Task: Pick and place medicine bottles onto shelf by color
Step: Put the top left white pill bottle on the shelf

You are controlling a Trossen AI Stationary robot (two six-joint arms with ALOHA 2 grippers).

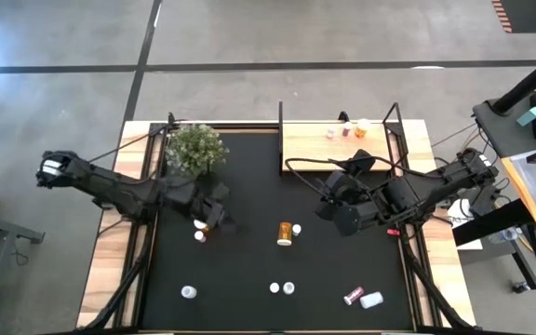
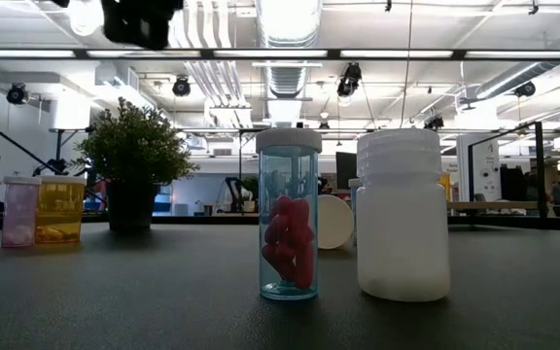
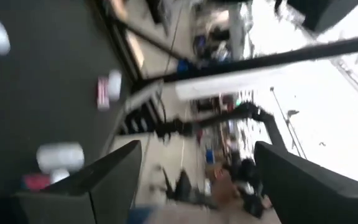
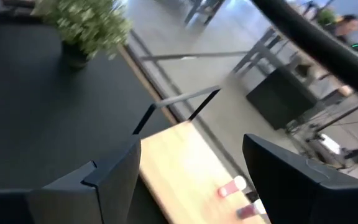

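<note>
While both wrist views show their own two dark fingers spread wide with nothing between them, the overhead view places the left gripper (image 1: 214, 216) at centre left of the frame and the right gripper (image 1: 335, 207) just right of centre, both over the black mat (image 1: 249, 261).

Seen from above, an orange bottle (image 1: 287, 233) lies between the two grippers, two small white-capped bottles (image 1: 200, 230) sit just beside the left gripper, and more bottles are scattered along the lower part of the frame, including a maroon one (image 1: 353, 296) touching or nearly touching a white one (image 1: 372, 300) at lower right. The shelf (image 1: 338, 147), at upper centre right, carries a few small bottles (image 1: 346, 131) near its far edge.

From the table-level camera, a dark gripper shows at the top left and the shelf at the right; a clear bottle with red pills (image 2: 289, 216) and a white bottle (image 2: 402, 216) loom close, with a pink bottle (image 2: 20, 211) and an amber one (image 2: 61, 209) at far left beside the potted plant (image 2: 132, 165).

In the right wrist view the shelf board and two pinkish bottles (image 4: 236, 196) on it appear between the fingers, farther off.

Each arm reaches inward from its side of the table, the left from the left edge, the right from the right, elbows out.
</note>
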